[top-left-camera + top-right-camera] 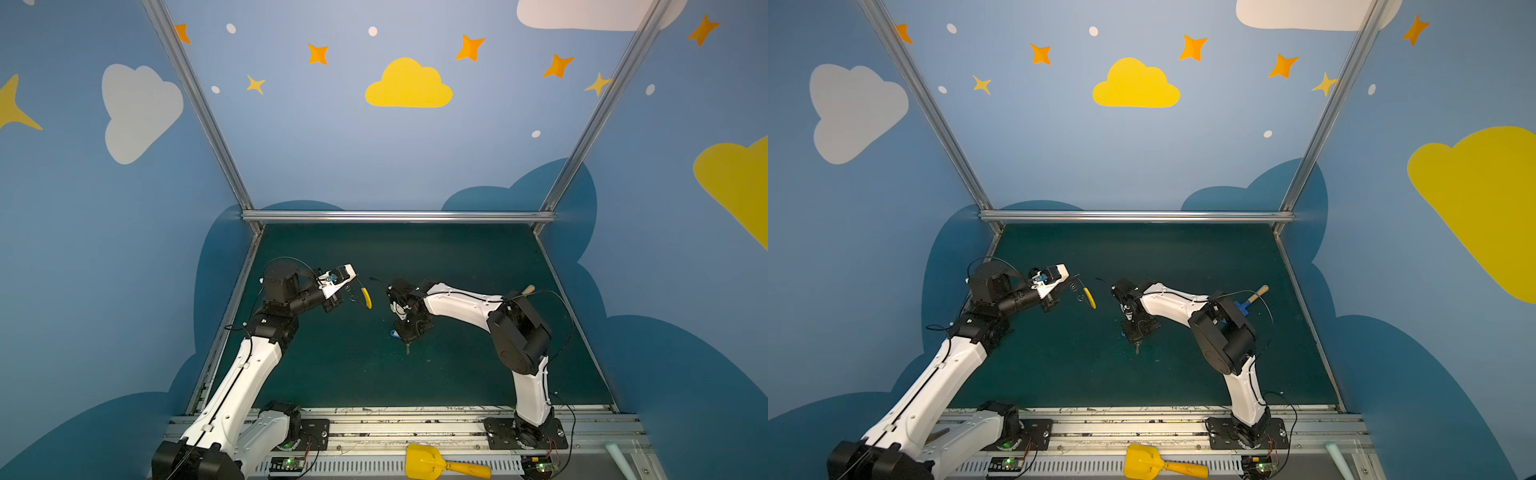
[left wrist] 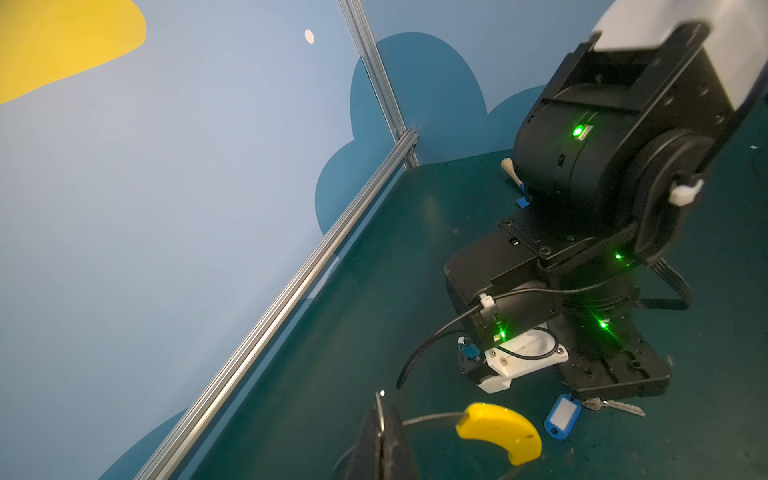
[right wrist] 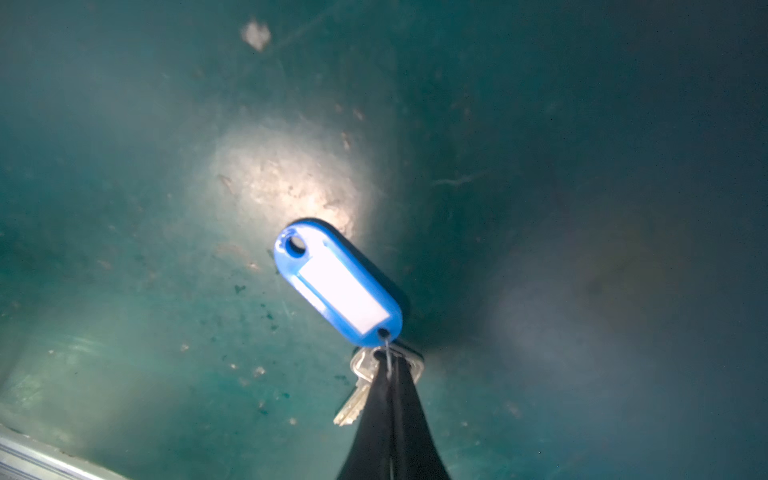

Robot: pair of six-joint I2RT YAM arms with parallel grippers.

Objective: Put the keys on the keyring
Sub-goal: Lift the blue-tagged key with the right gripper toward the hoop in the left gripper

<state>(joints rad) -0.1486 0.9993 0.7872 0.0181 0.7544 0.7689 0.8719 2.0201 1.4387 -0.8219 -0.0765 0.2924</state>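
Note:
My left gripper (image 2: 381,417) is shut on the thin grey wire of the keyring (image 2: 498,432), held above the mat. The keyring's yellow sleeve (image 1: 366,298) hangs just beyond the fingertips in both top views. The keys lie at mid-table: a blue tag (image 3: 338,286) with a white label and a silver key (image 3: 356,392), joined by a tiny ring. My right gripper (image 3: 391,368) points down at the mat and is shut on that tiny ring by the key's head. In a top view the tag (image 1: 394,333) and the key's blade (image 1: 408,348) stick out from under this gripper.
A blue toy shovel (image 1: 1250,301) with a wooden handle lies behind the right arm's elbow. A yellow scoop (image 1: 436,463) rests on the front rail by the arm bases. Aluminium frame bars (image 1: 399,216) border the green mat (image 1: 415,257) at the back and sides.

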